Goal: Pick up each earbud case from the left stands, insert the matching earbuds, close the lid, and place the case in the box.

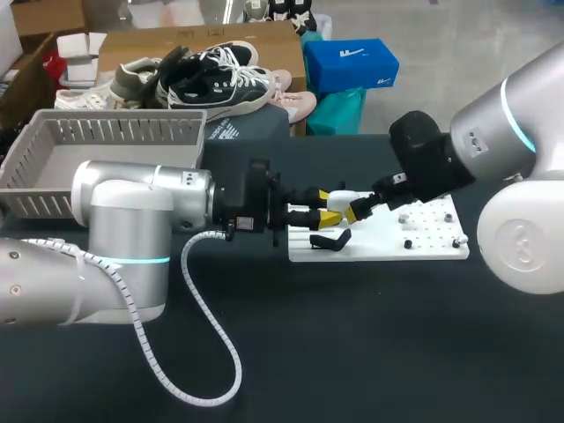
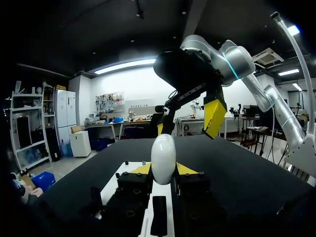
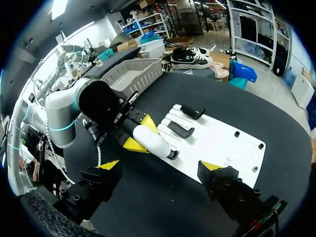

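The left gripper [image 2: 163, 169] is closed on the white earbud case [image 2: 163, 153]. Its yellow tips press the case's lower half from both sides, and the rounded end stands out beyond them. At the case's three o'clock in the head view, the right gripper [image 3: 159, 166] faces it with its fingers spread wide and nothing in them. The case lies just ahead of their gap. A white board [image 1: 432, 242] lies under both grippers and carries black stands [image 1: 330, 240] at the case's six o'clock. The grey basket [image 1: 53, 145] sits well apart at ten o'clock.
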Robot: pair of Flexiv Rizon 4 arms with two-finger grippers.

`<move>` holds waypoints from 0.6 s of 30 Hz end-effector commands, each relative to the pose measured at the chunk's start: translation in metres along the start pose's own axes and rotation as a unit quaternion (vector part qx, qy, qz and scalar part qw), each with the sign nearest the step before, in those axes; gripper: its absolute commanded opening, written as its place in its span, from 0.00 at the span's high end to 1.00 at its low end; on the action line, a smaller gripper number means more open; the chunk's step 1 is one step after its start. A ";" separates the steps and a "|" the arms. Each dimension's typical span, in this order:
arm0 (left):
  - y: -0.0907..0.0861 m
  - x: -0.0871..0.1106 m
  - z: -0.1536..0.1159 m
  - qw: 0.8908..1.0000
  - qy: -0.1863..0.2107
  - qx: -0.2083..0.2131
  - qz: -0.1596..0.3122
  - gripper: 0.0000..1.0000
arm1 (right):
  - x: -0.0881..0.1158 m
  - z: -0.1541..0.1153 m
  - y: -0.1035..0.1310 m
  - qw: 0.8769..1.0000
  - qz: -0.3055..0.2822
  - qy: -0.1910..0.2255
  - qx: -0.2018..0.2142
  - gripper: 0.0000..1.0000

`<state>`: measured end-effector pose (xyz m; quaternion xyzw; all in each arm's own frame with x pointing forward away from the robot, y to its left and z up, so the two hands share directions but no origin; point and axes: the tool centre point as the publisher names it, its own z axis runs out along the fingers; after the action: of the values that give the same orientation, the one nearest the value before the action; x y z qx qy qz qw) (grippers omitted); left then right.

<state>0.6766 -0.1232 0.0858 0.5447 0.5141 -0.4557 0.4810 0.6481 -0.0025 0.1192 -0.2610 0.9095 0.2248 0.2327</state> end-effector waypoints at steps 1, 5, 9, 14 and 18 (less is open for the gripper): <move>-0.001 0.000 0.000 1.000 -0.001 -0.002 0.001 1.00 | -0.004 0.006 -0.002 1.000 0.005 0.002 0.013 0.00; -0.001 0.000 0.000 1.000 -0.001 -0.002 0.001 1.00 | -0.003 0.009 -0.006 1.000 0.009 0.004 0.017 0.00; -0.001 0.000 0.000 1.000 -0.001 -0.002 0.001 1.00 | -0.004 0.012 -0.008 1.000 0.013 0.004 0.019 0.00; -0.001 0.000 0.000 1.000 -0.001 -0.002 0.001 1.00 | -0.006 0.014 -0.010 1.000 0.015 0.005 0.022 0.00; -0.001 0.000 0.000 1.000 -0.001 -0.002 0.001 1.00 | -0.007 0.015 -0.012 1.000 0.017 0.005 0.026 0.00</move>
<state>0.6766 -0.1232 0.0858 0.5446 0.5142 -0.4557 0.4810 0.6646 -0.0034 0.1087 -0.2435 0.9187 0.2104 0.2292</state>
